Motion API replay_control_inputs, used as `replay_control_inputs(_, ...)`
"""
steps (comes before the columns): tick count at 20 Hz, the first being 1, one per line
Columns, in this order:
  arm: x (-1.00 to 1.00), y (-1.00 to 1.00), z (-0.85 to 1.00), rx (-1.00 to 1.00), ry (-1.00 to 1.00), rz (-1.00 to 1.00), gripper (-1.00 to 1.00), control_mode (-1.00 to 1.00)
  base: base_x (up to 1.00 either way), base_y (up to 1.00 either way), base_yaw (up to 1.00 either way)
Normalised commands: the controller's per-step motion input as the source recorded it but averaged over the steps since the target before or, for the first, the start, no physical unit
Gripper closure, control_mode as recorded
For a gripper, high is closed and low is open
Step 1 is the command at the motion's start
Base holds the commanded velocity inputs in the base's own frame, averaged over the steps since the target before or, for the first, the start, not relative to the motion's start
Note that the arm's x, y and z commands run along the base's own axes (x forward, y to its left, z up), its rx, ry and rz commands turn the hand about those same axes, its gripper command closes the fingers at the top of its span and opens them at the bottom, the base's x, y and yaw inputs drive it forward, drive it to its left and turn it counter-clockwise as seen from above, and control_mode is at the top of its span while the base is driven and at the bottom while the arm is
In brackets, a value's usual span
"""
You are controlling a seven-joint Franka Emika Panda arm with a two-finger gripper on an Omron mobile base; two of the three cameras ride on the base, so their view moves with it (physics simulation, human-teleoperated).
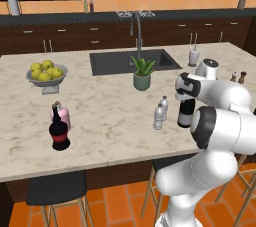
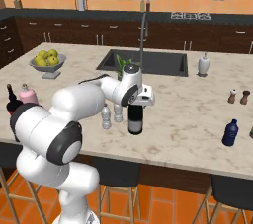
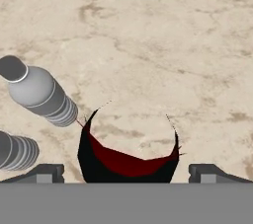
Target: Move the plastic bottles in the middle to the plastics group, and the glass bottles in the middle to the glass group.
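Observation:
The glass bottle, a tall dark wine bottle, stands mid-counter. My gripper hangs right over its top, open, one fingertip on each side of the red foil neck, not touching it. Its neck is hidden behind my hand in both base views. Two clear plastic bottles stand just left of it. The glass group, a squat dark red-labelled bottle and a pink bottle, sits far left.
A potted plant stands behind the bottles, in front of the sink. A lemon bowl is at back left. A soap dispenser, salt and pepper shakers and a blue bottle are to the right.

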Motion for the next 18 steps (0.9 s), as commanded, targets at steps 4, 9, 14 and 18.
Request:
replay_control_inputs(4, 0.03, 0.0, 0.0, 0.0, 0.0, 0.0, -1.0, -1.0, 0.0, 0.0, 0.0)
replay_control_inputs(9, 0.0, 0.0, 0.0, 0.0, -0.08, 0.0, -1.0, -1.0, 0.0, 0.0, 0.0)
replay_control_inputs(14, 0.01, 0.0, 0.0, 0.0, -0.08, 0.0, -1.0, -1.0, 0.0, 0.0, 0.0)
replay_control_inputs(18, 0.0, 0.0, 0.0, 0.0, 0.0, 0.0, -1.0, -1.0, 0.0, 0.0, 0.0)
